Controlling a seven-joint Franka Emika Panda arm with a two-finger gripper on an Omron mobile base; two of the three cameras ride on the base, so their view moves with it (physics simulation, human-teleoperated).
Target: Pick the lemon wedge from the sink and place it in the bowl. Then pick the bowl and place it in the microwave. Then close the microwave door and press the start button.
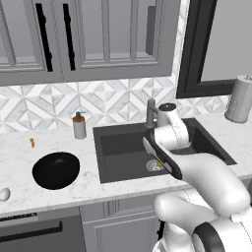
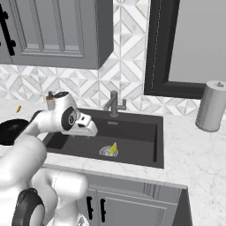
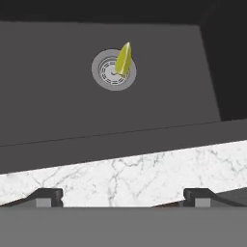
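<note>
The lemon wedge (image 3: 123,59) lies on the round metal drain (image 3: 114,71) in the dark sink (image 3: 58,87), pointed tip up. It also appears as lemon wedge (image 2: 113,148) and, partly behind my forearm, as lemon wedge (image 1: 159,164). My gripper (image 3: 123,198) is open and holds nothing. It hovers above the basin of the sink (image 2: 132,132), much higher than the wedge. The black bowl (image 1: 55,170) sits on the counter left of the sink (image 1: 123,147), and its edge is the bowl (image 2: 9,130) behind my arm. The microwave and its door are out of view.
A grey faucet (image 1: 151,112) stands behind the basin, with a soap dispenser (image 1: 78,126) to its left. A tiny orange bit (image 1: 32,142) and a small white egg-like thing (image 1: 4,194) lie near the bowl. A paper-towel roll (image 2: 212,106) stands at the right.
</note>
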